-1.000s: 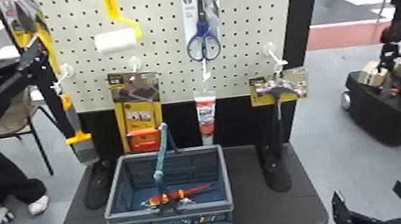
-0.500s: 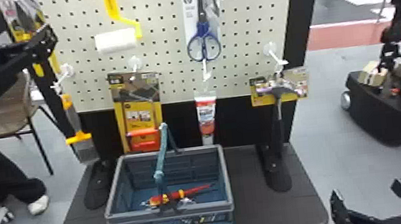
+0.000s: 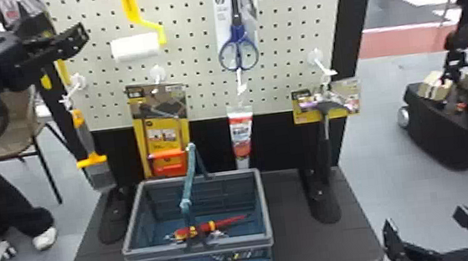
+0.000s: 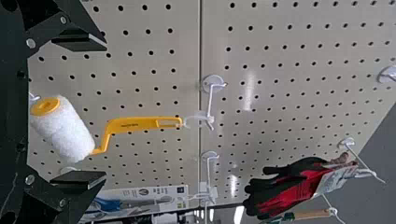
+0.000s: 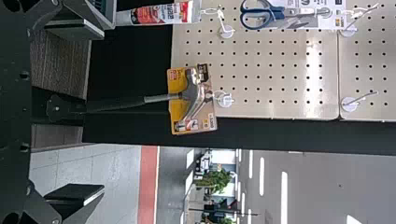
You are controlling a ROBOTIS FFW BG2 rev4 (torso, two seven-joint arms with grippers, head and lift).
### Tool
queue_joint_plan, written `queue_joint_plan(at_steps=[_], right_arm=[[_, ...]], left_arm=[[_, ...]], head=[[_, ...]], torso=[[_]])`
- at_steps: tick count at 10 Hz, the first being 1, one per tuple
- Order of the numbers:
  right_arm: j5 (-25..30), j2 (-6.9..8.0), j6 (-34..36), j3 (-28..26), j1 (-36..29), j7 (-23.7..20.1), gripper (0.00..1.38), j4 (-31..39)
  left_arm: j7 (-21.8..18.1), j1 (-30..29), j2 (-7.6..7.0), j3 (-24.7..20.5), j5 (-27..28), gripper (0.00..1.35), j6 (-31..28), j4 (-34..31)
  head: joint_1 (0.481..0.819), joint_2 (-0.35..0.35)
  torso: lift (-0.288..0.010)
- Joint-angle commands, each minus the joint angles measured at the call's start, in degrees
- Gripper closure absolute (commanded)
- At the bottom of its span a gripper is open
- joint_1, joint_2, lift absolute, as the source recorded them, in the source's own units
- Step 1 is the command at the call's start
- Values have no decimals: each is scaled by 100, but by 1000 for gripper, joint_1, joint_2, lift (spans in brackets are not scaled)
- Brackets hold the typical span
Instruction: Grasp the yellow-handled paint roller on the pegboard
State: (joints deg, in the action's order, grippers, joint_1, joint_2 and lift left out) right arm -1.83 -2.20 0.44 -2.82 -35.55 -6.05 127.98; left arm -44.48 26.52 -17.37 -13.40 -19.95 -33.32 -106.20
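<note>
Yellow-handled paint roller (image 3: 136, 46) is hung high on the pegboard (image 3: 203, 93), right of the left gripper (image 3: 68, 37), jaws apart; from the left wrist its sleeve is seen between them, not touched, gloves (image 4: 289, 193) hung farther along. A red screwdriver (image 3: 214, 225) is held in the blue basket (image 3: 198, 248) on the worktop (image 3: 327, 250). Right gripper (image 3: 430, 230) is parked low, jaws apart.

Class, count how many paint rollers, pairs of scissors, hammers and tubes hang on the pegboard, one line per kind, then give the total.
paint roller: 1
scissors: 1
hammer: 1
tube: 1
Total: 4
</note>
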Motion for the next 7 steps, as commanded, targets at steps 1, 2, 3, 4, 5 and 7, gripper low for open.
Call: queue_joint_plan(at_steps=[1,2,3,4,5,7], right_arm=[[24,0,0,9,45,-11,137,-21],[24,0,0,9,58,-28,137,-21],[42,0,0,9,70,-28,137,-21],[51,0,0,9,95,-37,137,-21],[60,0,0,9,119,-37,137,-35],[77,0,0,9,156,-55,137,-35]], left_arm=[[-298,458,-12,154,-79,308,151,882],[-465,680,-64,312,-35,308,230,1205],[-553,877,-100,479,-88,308,265,1528],[-606,1000,-73,567,-105,308,265,1711],[-685,1147,-56,673,-114,309,265,1922],[-799,1467,-64,901,-114,308,282,2189]], head=[[549,0],[549,0],[549,0],[549,0],[549,0],[549,0]], torso=[[-100],[-100],[-100],[-100],[-100],[-100]])
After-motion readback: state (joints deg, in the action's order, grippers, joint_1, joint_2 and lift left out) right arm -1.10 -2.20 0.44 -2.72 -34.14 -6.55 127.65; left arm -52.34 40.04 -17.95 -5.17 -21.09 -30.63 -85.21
